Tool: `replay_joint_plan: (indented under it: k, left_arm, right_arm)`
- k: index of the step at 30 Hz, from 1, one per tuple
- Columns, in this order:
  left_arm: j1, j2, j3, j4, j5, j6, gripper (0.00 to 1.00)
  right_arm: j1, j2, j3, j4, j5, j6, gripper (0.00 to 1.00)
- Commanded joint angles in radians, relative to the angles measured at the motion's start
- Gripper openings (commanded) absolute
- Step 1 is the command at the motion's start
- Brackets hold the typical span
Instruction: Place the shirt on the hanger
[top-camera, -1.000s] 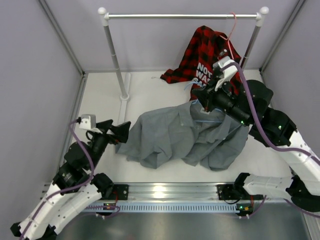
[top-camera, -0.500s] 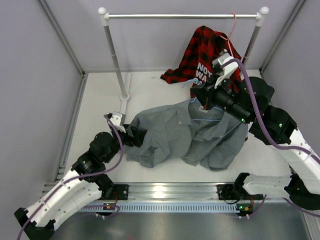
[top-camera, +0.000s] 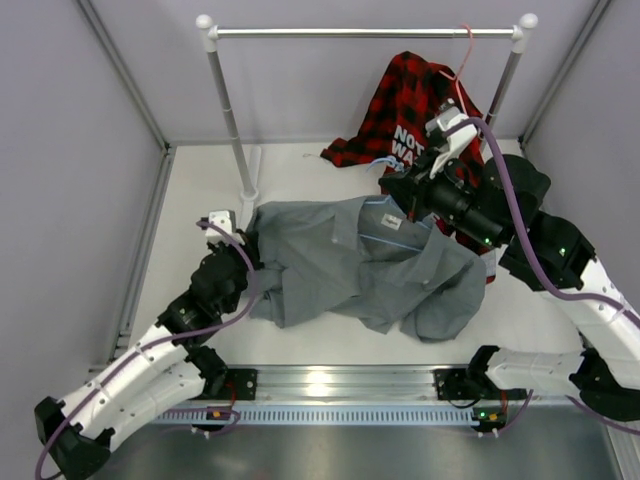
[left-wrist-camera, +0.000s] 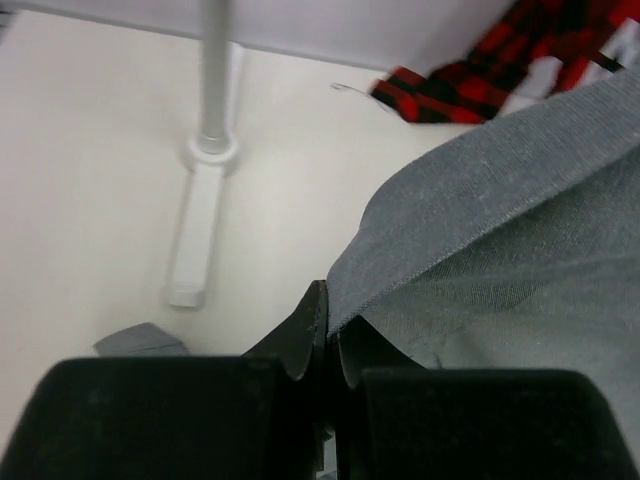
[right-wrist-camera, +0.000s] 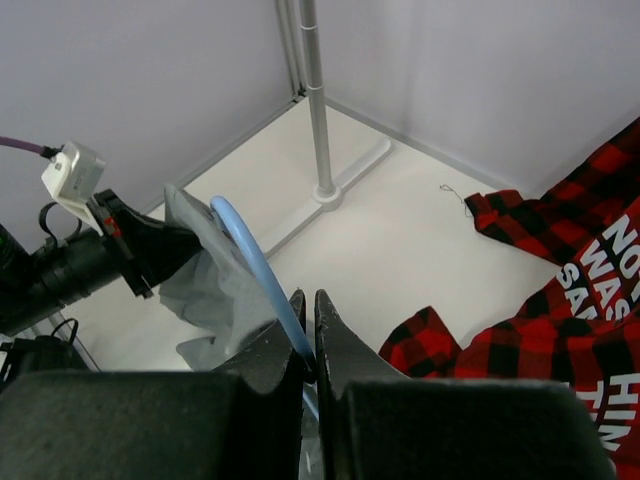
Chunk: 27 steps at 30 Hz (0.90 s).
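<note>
Here my left gripper is clenched on the edge of the shirt at the end away from its collar, and my right gripper clamps the hanger at the collar end, so the shirt hangs between them above the table.

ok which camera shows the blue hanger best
Right wrist: the hanger shows as a clear light-blue wire curve pinched in the right gripper, running into the shirt. Top external shows only thin blue slivers at the collar; left wrist shows none of it.
</note>
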Motion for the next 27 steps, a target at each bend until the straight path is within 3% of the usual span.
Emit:
replay_joint_plan:
  k: [1, 6, 9, 16, 21, 23, 24, 26, 27]
  left_arm:
    - [0.045, 0.028, 0.079, -0.089, -0.270, -0.093, 0.00]
    - [0.149, 0.056, 0.099, -0.123, -0.155, -0.164, 0.00]
    - [0.156, 0.057, 0.097, -0.131, -0.138, -0.190, 0.00]
    - [0.154, -0.027, 0.114, 0.013, 0.197, -0.039, 0.00]
    - [0.154, -0.095, 0.171, -0.031, 0.238, 0.002, 0.00]
    - [0.156, -0.081, 0.208, -0.098, 0.152, -0.005, 0.25]
    - [0.156, -0.073, 0.219, -0.138, 0.105, -0.033, 0.46]
    - [0.156, -0.055, 0.240, -0.247, -0.040, -0.069, 0.98]
    - [0.156, -0.052, 0.257, -0.273, -0.067, -0.078, 0.98]
  right_arm:
    - [-0.007, -0.056, -0.007, 0.046, 0.049, 0.024, 0.00]
    - [-0.007, -0.089, -0.052, 0.073, 0.062, 0.034, 0.00]
    - [-0.007, -0.080, -0.047, 0.074, 0.057, 0.038, 0.00]
    - [-0.008, -0.020, -0.001, 0.076, 0.020, 0.040, 0.00]
    - [-0.005, 0.009, 0.025, 0.076, 0.019, 0.038, 0.00]
    - [-0.007, 0.008, 0.026, 0.076, 0.026, 0.038, 0.00]
    - [-0.005, 0.006, 0.026, 0.077, 0.031, 0.035, 0.00]
    - [-0.007, -0.003, 0.023, 0.076, 0.046, 0.035, 0.00]
    - [-0.007, -0.007, 0.025, 0.074, 0.049, 0.031, 0.00]
